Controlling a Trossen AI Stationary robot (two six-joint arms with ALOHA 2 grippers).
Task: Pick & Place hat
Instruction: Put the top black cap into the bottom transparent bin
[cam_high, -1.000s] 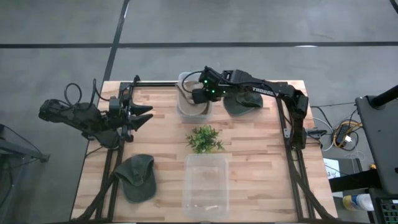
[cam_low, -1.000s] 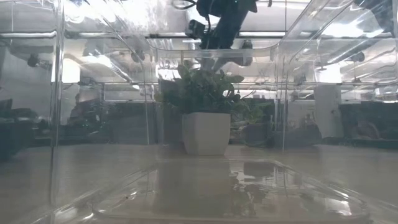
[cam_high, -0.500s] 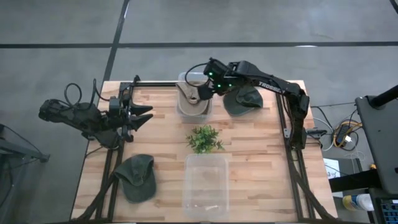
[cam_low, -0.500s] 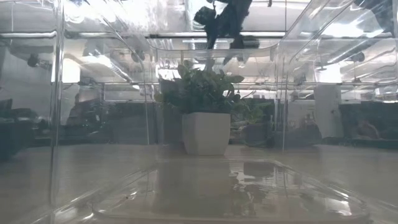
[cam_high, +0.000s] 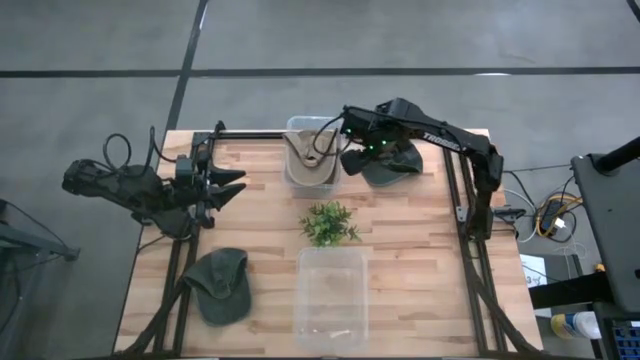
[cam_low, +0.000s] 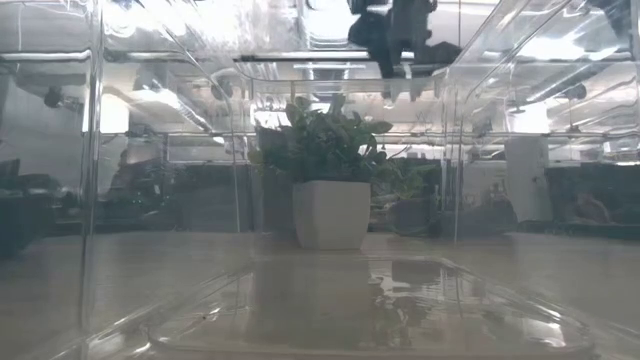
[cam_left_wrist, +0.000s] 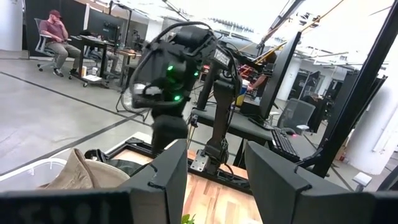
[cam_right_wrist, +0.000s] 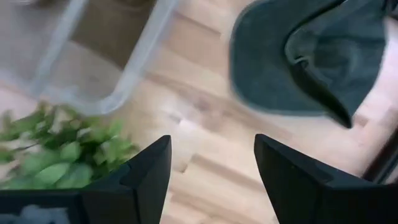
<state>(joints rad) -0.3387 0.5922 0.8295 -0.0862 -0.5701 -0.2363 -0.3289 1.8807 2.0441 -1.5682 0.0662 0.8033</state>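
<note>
A tan hat (cam_high: 312, 158) lies crumpled in a clear bin (cam_high: 296, 128) at the table's far edge. A dark green hat (cam_high: 397, 163) lies flat on the wood just right of that bin. It also fills a corner of the right wrist view (cam_right_wrist: 311, 56). A second green hat (cam_high: 222, 285) lies near the near-left corner. My right gripper (cam_high: 347, 160) hangs open and empty between the bin and the far green hat, pointing down (cam_right_wrist: 211, 180). My left gripper (cam_high: 235, 185) waits open over the table's left side (cam_left_wrist: 214, 174).
A small potted plant (cam_high: 327, 222) stands mid-table, in the low view (cam_low: 325, 170) too. A large clear container (cam_high: 331, 295) sits on the near side, right in front of the low camera. A person sits at a desk far behind (cam_left_wrist: 53, 31).
My right gripper has drawn back from over the clear bin toward the table's right, swinging round, and now hangs beside the far green hat. In the low view it has shifted right. The tan hat stays in the bin.
</note>
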